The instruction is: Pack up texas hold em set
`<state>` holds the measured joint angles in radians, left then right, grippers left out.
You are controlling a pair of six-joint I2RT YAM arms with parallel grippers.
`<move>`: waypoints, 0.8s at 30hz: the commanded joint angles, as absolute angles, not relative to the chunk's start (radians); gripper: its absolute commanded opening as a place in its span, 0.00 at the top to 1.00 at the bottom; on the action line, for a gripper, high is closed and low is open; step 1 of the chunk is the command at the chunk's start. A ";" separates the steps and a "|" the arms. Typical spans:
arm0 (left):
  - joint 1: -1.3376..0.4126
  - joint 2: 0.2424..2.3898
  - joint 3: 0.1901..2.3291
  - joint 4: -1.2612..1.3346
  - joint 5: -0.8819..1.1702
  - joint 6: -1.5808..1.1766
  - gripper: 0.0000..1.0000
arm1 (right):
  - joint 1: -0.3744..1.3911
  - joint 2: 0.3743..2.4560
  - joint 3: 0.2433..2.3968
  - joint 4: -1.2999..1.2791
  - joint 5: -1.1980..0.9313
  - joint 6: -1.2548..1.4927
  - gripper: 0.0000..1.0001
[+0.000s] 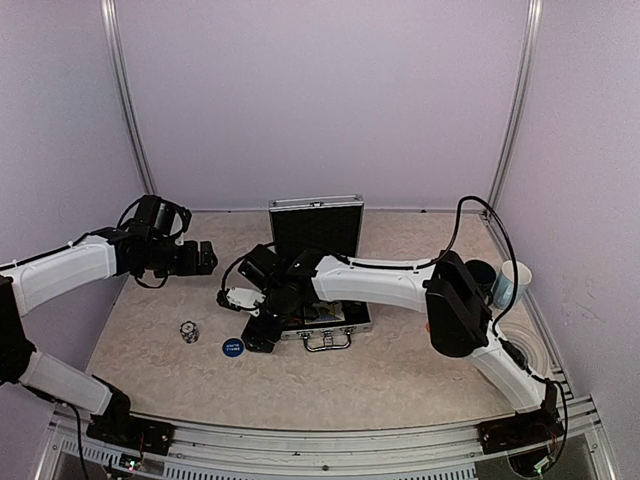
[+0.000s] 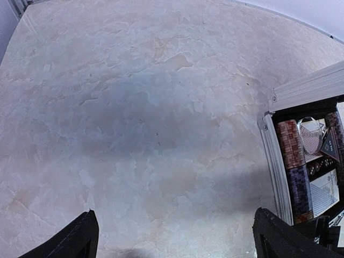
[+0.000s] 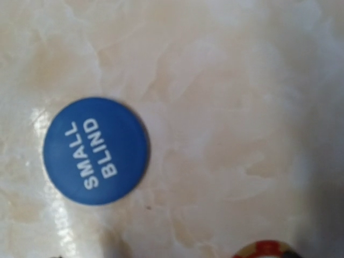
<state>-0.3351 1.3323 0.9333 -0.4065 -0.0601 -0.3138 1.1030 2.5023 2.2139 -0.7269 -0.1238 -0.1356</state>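
Left gripper (image 2: 173, 215) hangs wide and empty, well left of the case (image 1: 318, 232). The round blue button (image 3: 95, 150) lies flat off the case's front-left corner. The right gripper (image 1: 258, 338), spread wide, hovers just beside it and is the nearer arm.

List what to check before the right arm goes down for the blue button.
1. Small Blind button lies flat on the table, text up, apart from the chip stack: ok.
2. Right pincer is open and carries nothing: ok.
3. Right pincer is centred over the button: cannot tell; its fingers do not show in its own wrist view.
4. Left pincer is open, empty, over bare table, away from the button: ok.
5. Case stands open with its lid upright: ok.
6. Free slot for the button inside the case: cannot tell.
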 commanded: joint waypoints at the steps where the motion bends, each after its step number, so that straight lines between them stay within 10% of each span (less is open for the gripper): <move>1: -0.328 1.305 0.922 -0.377 -0.056 -0.322 0.01 | 1.096 2.540 2.220 -0.701 -0.185 -0.090 0.13; 24: -0.323 1.297 0.911 -0.361 -0.041 -0.325 0.01 | 1.123 2.463 2.080 -0.721 -0.177 0.097 0.19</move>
<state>-0.3325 1.3155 0.9188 -0.3874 -0.0574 -0.3180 1.1030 2.5015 2.1330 -0.6125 -0.2016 0.0547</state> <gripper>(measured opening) 0.989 0.811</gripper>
